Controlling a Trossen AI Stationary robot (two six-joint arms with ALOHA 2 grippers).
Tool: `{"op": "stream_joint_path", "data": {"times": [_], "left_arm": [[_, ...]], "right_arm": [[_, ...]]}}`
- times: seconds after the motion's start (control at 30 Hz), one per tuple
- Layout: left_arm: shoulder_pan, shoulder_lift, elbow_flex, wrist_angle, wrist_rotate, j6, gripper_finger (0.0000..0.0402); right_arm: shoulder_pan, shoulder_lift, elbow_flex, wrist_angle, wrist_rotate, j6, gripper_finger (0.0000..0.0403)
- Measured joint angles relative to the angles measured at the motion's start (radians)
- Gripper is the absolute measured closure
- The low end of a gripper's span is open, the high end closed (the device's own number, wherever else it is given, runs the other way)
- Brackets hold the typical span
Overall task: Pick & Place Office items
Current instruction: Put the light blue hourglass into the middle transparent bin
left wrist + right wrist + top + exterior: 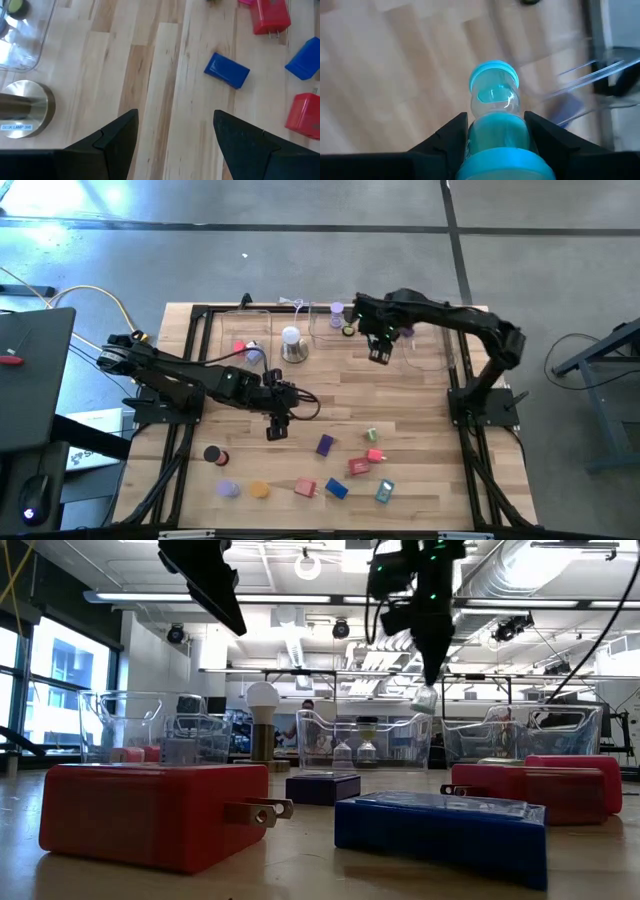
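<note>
My right gripper [380, 356] hangs above the table's far middle, beside the clear trays, shut on a teal roll [494, 95] with a clear middle. In the low view the roll [425, 698] shows well above the table. My left gripper [277, 427] hovers over the table's middle, open, with nothing between its fingers [117, 142]. Other office items lie toward the near edge: a purple block [325, 444], red blocks [358, 466], a blue block [336, 489], a black roll [212, 453], a lilac roll [229, 489] and an orange roll [260, 490]. My right gripper pinches the teal roll's upper part [497, 132] between its two fingers, which come from above and point steeply down. The roll hangs below the fingers with its free teal end [494, 74] pointing down, lifted clear of the table.
Clear plastic trays [432, 350] [252, 330] stand along the far edge, and one holds small rolls [337, 310]. A white dome lamp on a metal base [291, 344] stands at the far middle. Bare wood lies between the two grippers.
</note>
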Motion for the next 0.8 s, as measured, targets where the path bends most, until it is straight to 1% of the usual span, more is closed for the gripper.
{"op": "stream_joint_path", "data": {"times": [0.2,0.33,0.43,0.53,0.8], "left_arm": [[-0.012,0.0,0.0,0.0,0.001,0.0,0.0151],[-0.013,0.0,0.0,0.0,0.002,0.007,0.0151],[-0.013,0.0,0.0,-0.001,0.002,0.011,0.0151],[-0.013,0.0,0.0,-0.001,0.002,0.012,0.0151],[-0.013,0.0,0.0,-0.012,0.002,0.011,0.0151]], "right_arm": [[-0.016,0.089,0.149,-0.04,0.004,-0.049,0.0233],[-0.016,0.103,0.26,-0.083,-0.001,-0.08,0.0233],[-0.027,0.105,0.318,-0.084,0.001,-0.098,0.0233],[-0.054,0.105,0.349,-0.073,-0.009,-0.097,0.0233],[-0.157,0.127,0.353,-0.065,-0.087,-0.07,0.0232]]}}
